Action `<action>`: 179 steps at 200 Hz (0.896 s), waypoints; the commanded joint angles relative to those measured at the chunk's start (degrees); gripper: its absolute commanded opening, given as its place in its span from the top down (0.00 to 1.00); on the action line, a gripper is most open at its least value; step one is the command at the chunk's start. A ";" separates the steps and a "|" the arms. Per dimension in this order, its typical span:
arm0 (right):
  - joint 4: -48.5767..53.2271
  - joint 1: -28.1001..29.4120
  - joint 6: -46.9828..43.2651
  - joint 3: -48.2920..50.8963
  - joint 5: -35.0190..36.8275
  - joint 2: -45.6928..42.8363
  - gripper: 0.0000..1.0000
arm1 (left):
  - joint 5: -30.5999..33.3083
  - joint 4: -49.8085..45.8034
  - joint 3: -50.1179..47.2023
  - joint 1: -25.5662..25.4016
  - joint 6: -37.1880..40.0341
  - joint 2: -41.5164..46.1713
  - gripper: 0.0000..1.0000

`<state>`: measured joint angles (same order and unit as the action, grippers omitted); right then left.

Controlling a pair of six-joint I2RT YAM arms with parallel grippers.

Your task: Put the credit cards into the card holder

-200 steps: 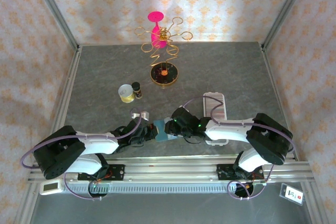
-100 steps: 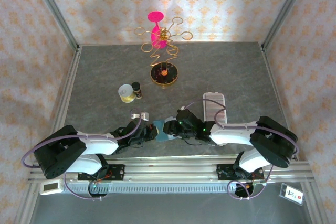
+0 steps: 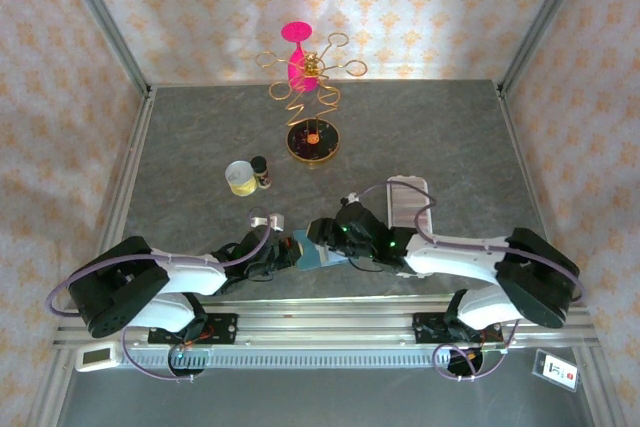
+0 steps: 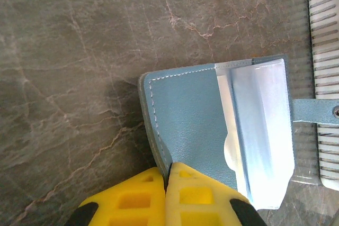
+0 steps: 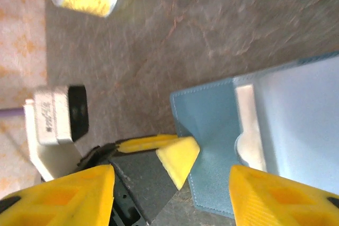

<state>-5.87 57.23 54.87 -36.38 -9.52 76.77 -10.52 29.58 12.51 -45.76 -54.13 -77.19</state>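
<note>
While checking against the top view from a second back, noted the right arm stretched further left, with the right gripper (image 3: 318,237) brought over the wallet (image 3: 320,259) and the forearm still lying across the ridged tray. Logged the right jaws wider than before: well apart, straddling the wallet's near corner, holding nothing. Found the left gripper (image 4: 167,170) unmoved, clamped tight on the wallet's stitched flap and pinning it open on the table (image 3: 200,137).

Saw a pale edge inside the wallet's clear pocket; could not tell whether it was a credit card. Took the wallet itself to be the card holder, with the ridged tray just to its right and the wallet's strap lying across the tray's rim. Found the slots in the left wrist view bare.

Judged this to be set-up for putting cards into the wallet's pockets, with the task barely begun and no card yet clearly in the holder.

Recorded the surface as grey marbled stone pattern, matte, edged by aluminium rails. Recorded the walls as cream paper with an orange motif. Noted, well back from the work, a yellow-labelled can, a small dark bottle (image 3: 261,171) touching it, and a gold wire stand (image 3: 310,97).
</note>
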 commanded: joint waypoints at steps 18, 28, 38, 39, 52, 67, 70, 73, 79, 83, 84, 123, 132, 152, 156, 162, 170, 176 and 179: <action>14.08 0.07 -0.21 -0.61 9.38 -0.08 0.39 | -0.45 -2.43 -1.44 -0.20 0.00 -1.37 1.00; 13.89 0.07 -0.29 -0.37 8.56 1.30 0.40 | -0.60 -2.34 -1.37 -0.14 -0.01 -1.54 1.00; 14.42 0.00 -0.17 -0.60 8.68 2.78 0.40 | -0.72 -2.33 -1.27 -0.14 0.06 -1.65 1.00; 14.45 0.04 -0.14 -0.61 8.75 2.86 0.40 | -0.72 -2.33 -1.27 -0.17 0.07 -1.60 1.00; 15.03 0.07 -0.03 -0.76 9.44 4.23 0.41 | -0.97 -2.35 -1.22 -0.12 0.14 -1.69 1.00; 15.76 0.03 -0.10 -1.02 9.75 5.77 0.41 | -0.99 -2.43 -1.26 -0.21 0.01 -1.41 1.00; 15.85 0.07 -0.18 -1.13 9.58 6.17 0.41 | -1.00 -2.49 -1.34 -0.15 0.07 -1.35 1.00; 15.87 0.07 -0.27 -1.14 9.56 6.60 0.41 | -0.99 -2.44 -1.35 -0.20 0.07 -1.30 1.00; 15.87 0.05 -0.34 -1.16 9.29 7.24 0.41 | -0.93 -2.60 -1.31 -0.20 0.05 -1.18 1.00; 15.87 0.07 -0.46 -1.19 9.07 7.67 0.41 | -0.90 -2.69 -1.34 -0.15 0.03 -1.12 1.00; 15.88 0.07 -0.51 -1.26 9.03 7.73 0.41 | -0.90 -2.69 -1.35 -0.18 0.05 -1.08 1.00; 15.51 0.36 -1.34 -1.93 6.92 11.06 0.40 | -0.77 -2.95 -1.44 -0.16 -0.17 -0.40 1.00; 14.49 0.46 -1.43 -2.09 6.01 11.37 0.39 | -0.70 -3.04 -1.44 -0.16 -0.14 -0.40 1.00; 10.91 0.72 -1.59 -2.38 3.65 11.24 0.38 | -0.64 -2.95 -1.61 -0.15 -0.25 -0.30 1.00; 10.22 0.77 -1.54 -2.46 3.21 11.07 0.38 | -0.58 -2.95 -1.61 -0.13 -0.19 -0.25 1.00; 9.37 0.77 -1.48 -2.61 2.68 11.01 0.38 | -0.55 -2.88 -1.69 -0.14 -0.26 -0.27 1.00; 8.32 0.75 -1.51 -2.86 1.98 10.84 0.38 | -0.62 -2.78 -1.70 -0.14 -0.34 -0.32 1.00; 7.50 0.75 -1.50 -2.82 1.33 10.75 0.37 | -0.60 -2.78 -1.70 -0.12 -0.34 -0.39 1.00; 7.13 0.77 -1.52 -2.82 1.07 10.69 0.37 | -0.56 -2.75 -1.70 -0.19 -0.28 -0.38 1.00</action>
<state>3.31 57.41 53.76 -39.18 -4.80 86.21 -10.70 30.00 12.32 -45.76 -54.15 -77.23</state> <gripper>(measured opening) 0.624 0.047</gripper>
